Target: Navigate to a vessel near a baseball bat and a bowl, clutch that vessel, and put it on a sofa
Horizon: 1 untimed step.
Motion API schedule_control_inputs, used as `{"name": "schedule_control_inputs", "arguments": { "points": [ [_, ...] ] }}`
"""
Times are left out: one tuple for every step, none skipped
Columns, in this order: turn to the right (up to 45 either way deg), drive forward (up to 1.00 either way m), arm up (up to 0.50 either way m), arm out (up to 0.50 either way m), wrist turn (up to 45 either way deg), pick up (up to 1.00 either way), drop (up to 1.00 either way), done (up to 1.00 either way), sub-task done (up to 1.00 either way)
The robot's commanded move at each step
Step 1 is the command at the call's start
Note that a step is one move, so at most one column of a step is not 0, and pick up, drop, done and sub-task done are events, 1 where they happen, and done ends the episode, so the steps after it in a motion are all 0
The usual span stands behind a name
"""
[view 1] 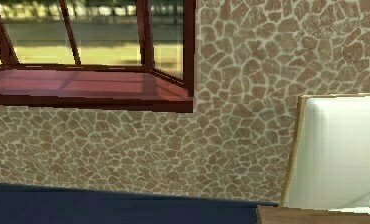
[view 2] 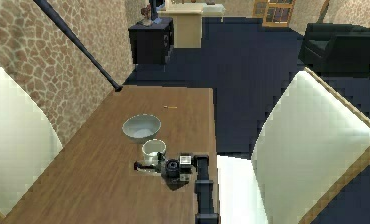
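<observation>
My gripper (view 2: 155,166) at table (view 2: 83,170) | pale vessel (view 2: 153,150) at its 12 o'clock, bowl (view 2: 141,127) beyond | grip, finger state: cannot tell.

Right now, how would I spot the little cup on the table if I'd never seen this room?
Find the long brown wooden table. Near its middle sits a wide, shallow white bowl. The small pale round cup stands just below it in the arm side view, much smaller and narrower than the bowl.
</observation>
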Motion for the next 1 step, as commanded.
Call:
{"name": "schedule_control_inputs", "arguments": {
  "points": [
    [0.0, 0.0, 0.0, 0.0, 0.0, 1.0, 0.0, 0.0, 0.0]
  ]
}}
